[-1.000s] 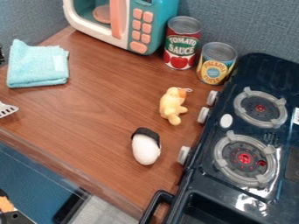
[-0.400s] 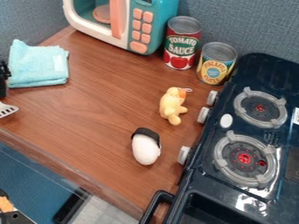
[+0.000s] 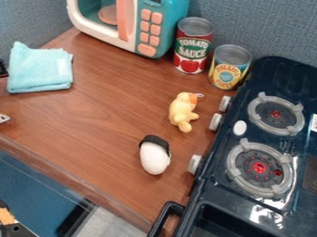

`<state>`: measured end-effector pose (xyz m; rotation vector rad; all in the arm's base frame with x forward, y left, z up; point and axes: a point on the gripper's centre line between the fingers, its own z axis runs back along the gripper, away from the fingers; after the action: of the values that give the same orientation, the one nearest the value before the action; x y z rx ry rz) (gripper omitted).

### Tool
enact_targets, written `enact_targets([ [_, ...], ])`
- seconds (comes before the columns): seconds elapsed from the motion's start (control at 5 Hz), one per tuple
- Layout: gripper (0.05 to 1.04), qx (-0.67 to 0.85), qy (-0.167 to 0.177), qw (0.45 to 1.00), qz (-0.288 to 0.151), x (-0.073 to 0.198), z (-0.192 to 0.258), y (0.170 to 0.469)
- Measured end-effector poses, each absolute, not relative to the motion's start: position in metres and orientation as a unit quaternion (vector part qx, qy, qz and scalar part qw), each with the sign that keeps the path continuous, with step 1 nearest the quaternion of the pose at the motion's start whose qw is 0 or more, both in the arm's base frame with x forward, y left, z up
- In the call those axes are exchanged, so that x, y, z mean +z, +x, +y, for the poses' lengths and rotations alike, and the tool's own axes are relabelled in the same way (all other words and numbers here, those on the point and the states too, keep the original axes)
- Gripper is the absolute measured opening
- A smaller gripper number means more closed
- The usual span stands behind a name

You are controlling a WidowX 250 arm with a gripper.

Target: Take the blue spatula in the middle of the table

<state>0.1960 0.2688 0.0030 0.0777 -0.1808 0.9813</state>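
At the left edge of the camera view, a small black part of the gripper (image 3: 3, 69) shows beside the folded cloth. Below it, also at the left edge, lies the tip of a whitish slotted spatula head (image 3: 3, 118). The frame's edge cuts off the rest of the spatula, so its handle is hidden and no blue on it can be seen. I cannot tell whether the gripper touches or holds it.
A light blue cloth (image 3: 40, 69) lies back left; a toy microwave (image 3: 148, 30) and two cans (image 3: 193, 45) stand behind. A yellow plush toy (image 3: 184, 112) and a white egg-shaped object (image 3: 154, 156) lie left of the dark stove (image 3: 272, 134).
The black gripper part came farther in at the left edge, then drew back. The slotted spatula head has shifted left, leaving just its tip in view.
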Motion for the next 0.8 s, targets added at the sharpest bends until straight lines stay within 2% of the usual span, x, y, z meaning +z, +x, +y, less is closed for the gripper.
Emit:
enact_targets([
  [0.2,0.313,0.474,0.04,0.875,-0.086,0.003,0.268,0.194],
  [0.4,0.313,0.471,0.041,0.878,-0.083,0.004,0.262,0.194],
  [0.6,0.313,0.444,0.047,0.893,-0.056,0.014,0.242,0.199],
  [0.8,0.313,0.434,0.045,0.896,-0.086,0.05,0.221,0.212],
])
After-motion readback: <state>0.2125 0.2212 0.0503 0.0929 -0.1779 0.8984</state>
